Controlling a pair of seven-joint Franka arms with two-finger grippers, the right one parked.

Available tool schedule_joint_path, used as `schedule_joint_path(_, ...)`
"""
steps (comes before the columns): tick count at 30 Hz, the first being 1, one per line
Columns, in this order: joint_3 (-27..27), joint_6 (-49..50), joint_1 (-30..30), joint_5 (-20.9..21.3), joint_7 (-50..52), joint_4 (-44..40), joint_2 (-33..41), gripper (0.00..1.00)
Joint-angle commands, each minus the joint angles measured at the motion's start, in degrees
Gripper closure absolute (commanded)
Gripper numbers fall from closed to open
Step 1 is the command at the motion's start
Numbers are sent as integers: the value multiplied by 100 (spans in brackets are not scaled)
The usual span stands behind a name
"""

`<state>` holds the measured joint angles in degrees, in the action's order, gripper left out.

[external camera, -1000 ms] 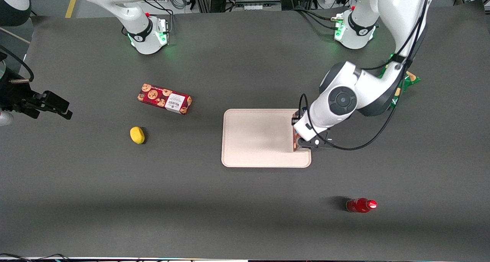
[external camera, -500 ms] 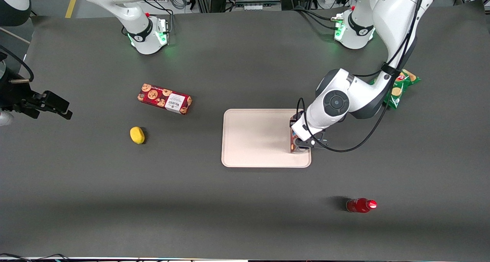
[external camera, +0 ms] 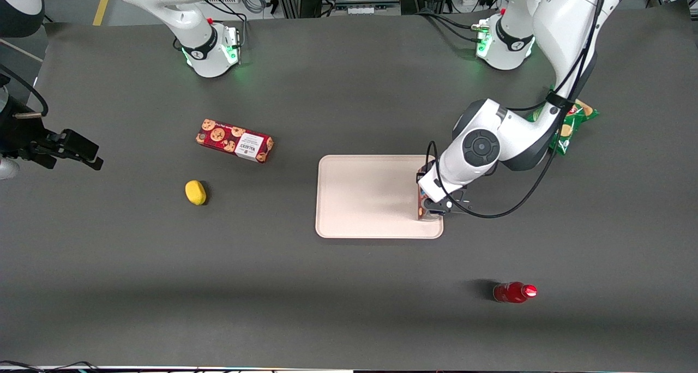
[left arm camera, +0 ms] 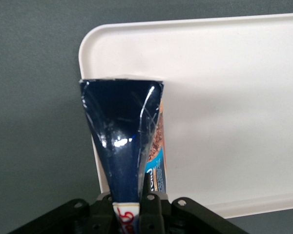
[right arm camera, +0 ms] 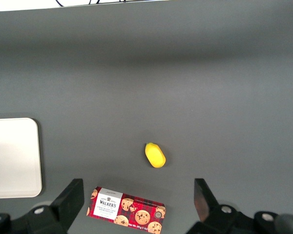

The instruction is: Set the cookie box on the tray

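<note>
The left arm's tool (left arm camera: 129, 214) stayed clamped on the upright cookie box (left arm camera: 124, 141), which stood over the tray (external camera: 365, 198) at its 3 o'clock edge, toward the working arm's end of the worktop (external camera: 349, 286).

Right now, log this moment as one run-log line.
phase: placing | left arm's gripper: shut on long dark navy-blue cookie box, upright | position: over edge of flat cream-pink tray | release: not yet done
</note>
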<state>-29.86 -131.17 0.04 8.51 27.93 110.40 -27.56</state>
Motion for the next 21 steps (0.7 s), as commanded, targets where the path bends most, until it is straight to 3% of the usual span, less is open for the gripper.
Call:
schedule_joint_path(1,24,-101,-13,142,134,105,93,38)
schedule_joint_path(3,24,-92,-4,282,134,96,67,15)
schedule_joint_path(8,24,-58,-4,389,125,52,66,0)
schedule_joint_path(15,15,179,4,362,161,-167,408,0)
schedule_joint_path(21,24,1443,13,327,108,-1062,699,0)
